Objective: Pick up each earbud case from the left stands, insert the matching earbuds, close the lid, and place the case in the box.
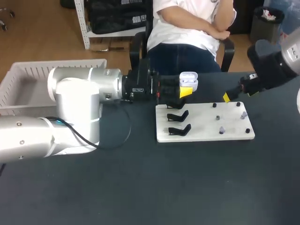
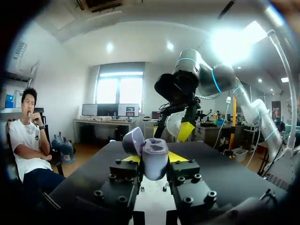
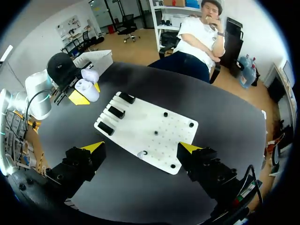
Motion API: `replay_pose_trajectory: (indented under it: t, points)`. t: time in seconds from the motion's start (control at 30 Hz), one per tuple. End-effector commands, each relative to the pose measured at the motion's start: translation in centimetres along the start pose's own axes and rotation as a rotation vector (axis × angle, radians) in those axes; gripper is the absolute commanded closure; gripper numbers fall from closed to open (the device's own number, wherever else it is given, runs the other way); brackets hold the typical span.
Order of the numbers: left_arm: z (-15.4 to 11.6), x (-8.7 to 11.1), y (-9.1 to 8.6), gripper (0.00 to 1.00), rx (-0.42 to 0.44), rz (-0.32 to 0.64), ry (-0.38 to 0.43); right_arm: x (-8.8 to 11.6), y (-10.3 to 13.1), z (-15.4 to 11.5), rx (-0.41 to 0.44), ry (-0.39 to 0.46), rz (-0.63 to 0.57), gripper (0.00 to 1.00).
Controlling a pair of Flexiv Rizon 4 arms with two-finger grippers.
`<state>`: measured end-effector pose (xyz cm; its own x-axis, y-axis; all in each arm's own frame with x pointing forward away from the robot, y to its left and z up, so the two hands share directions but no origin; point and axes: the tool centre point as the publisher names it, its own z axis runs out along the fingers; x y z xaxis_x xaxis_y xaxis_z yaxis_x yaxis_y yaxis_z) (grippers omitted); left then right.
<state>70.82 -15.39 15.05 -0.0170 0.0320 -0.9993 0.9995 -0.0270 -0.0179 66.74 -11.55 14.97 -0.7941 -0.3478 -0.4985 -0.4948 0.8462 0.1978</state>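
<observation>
A white earbud case (image 1: pixel 188 81) with its lid up is held above the far left corner of the white board (image 1: pixel 205 134); my left gripper (image 1: pixel 183 91) is shut on it. The left wrist view shows the case (image 2: pixel 155 158) between the yellow tips, its lid (image 2: pixel 133 140) tipped back. Three empty black stands (image 1: pixel 178 115) remain on the board's left side. Small earbuds (image 1: pixel 221 130) sit on pegs at its right. My right gripper (image 1: pixel 228 96) hovers open over the board's far right edge; in its own view its gripper (image 3: pixel 141 147) spans the board (image 3: pixel 161 119).
A white basket (image 1: pixel 28 84) stands at the far left of the dark table. A person sits beyond the far edge, not touching anything. In the right wrist view the basket (image 3: pixel 96 58) lies behind my left arm.
</observation>
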Motion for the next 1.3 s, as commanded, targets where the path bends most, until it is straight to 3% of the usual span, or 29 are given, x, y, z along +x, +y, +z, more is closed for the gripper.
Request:
replay_pose_trajectory:
  t: [0.03, 0.33, 0.53, 0.63, 0.93, 1.3]
  points:
    - [-0.1, -0.2, -0.6, 1.00, -0.009, 0.012, -0.008, 0.9, 0.1, -0.7, 0.199, 0.005, 0.005, 0.00]
    - [0.0, -0.5, -1.0, 1.00, -0.009, 0.033, 0.009, 2.1, -0.6, -0.9, 0.277, 0.004, 0.025, 0.00]
    - [0.0, -0.5, -1.0, 1.00, -0.009, 0.033, 0.009, 2.7, -1.9, -0.8, 0.361, 0.106, 0.049, 0.00]
    - [0.0, -0.5, -1.0, 1.00, -0.009, 0.033, 0.009, 3.0, -2.6, -0.8, 0.431, 0.197, 0.043, 0.00]
    - [0.0, -0.5, -1.0, 1.00, -0.009, 0.033, 0.009, 3.3, -4.2, 0.9, 0.490, 0.336, 0.048, 0.00]
    - [0.0, -0.5, -1.0, 1.00, -0.009, 0.033, 0.009, 4.2, -6.4, 4.3, 0.485, 0.365, 0.025, 0.00]
